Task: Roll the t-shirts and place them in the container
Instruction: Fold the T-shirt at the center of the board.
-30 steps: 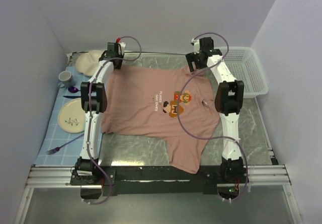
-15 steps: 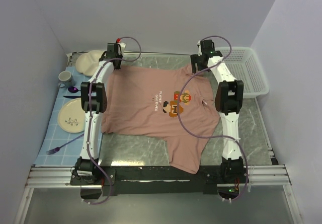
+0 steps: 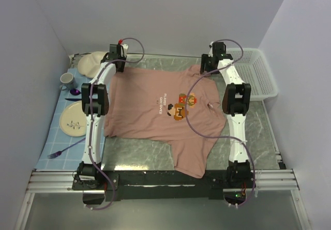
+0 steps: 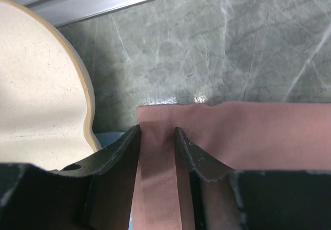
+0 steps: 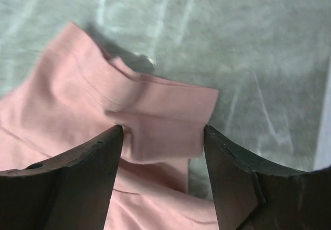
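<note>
T-shirt (image 3: pixel 155 106), pink, spread print-up across the desk (image 3: pixel 139 152).
I see my left end effector (image 4: pixel 156 137) part-open, astride the far-left hem corner; my right end effector (image 5: pixel 164 132) gapes wide over the far-right sleeve, clasping nothing.

T-shirt (image 3: pixel 160 106): matt pink cloth, soft weave, stitched hem between the left gripper (image 4: pixel 156 133) fingers (image 4: pixel 116 157) — these matt black, grainy-edged (plastic, by look). Table (image 4: pixel 222 44) beyond: marbled grey, faint gloss. Plate (image 4: pixel 36 80) to its left — speckled cream, matt.
</note>
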Controlling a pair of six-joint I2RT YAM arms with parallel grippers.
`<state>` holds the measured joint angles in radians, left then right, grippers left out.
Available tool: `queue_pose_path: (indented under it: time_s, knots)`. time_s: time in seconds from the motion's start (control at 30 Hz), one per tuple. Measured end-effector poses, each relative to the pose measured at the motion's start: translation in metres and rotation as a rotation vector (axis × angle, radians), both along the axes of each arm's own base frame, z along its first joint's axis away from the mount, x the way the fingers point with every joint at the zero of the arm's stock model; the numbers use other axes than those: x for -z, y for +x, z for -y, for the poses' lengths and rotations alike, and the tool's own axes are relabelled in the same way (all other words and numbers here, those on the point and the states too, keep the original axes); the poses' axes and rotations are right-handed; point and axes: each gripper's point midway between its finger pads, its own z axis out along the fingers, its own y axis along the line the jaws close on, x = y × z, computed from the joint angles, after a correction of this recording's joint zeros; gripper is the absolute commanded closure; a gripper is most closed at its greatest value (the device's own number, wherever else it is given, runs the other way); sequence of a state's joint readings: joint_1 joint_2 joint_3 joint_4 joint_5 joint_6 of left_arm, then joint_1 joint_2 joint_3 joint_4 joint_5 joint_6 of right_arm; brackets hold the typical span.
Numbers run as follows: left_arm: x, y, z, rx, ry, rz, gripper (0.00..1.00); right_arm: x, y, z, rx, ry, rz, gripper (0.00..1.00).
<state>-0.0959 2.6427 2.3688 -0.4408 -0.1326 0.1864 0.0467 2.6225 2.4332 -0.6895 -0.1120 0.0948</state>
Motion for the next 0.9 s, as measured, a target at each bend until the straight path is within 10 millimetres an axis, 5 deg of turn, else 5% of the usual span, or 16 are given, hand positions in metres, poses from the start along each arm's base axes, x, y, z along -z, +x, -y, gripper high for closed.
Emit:
queue_pose_path:
  time_s: [0.23, 0.4, 0.6, 0.9]
  knots:
    - [0.001, -0.006, 0.006, 0.009, -0.013, -0.019, 0.60, -0.003, 0.009, -0.010, -0.022, 0.061, 0.045, 0.21]
    - [0.001, -0.012, 0.012, 0.019, -0.011, -0.036, 0.60, -0.017, 0.022, -0.003, 0.024, 0.087, 0.089, 0.31]
    - [-0.001, -0.024, 0.013, 0.023, -0.007, -0.070, 0.60, -0.017, 0.025, 0.001, 0.077, 0.122, 0.090, 0.35]
    - [-0.020, -0.027, 0.011, 0.018, -0.002, -0.053, 0.59, -0.011, 0.022, 0.009, 0.108, 0.093, 0.071, 0.55]
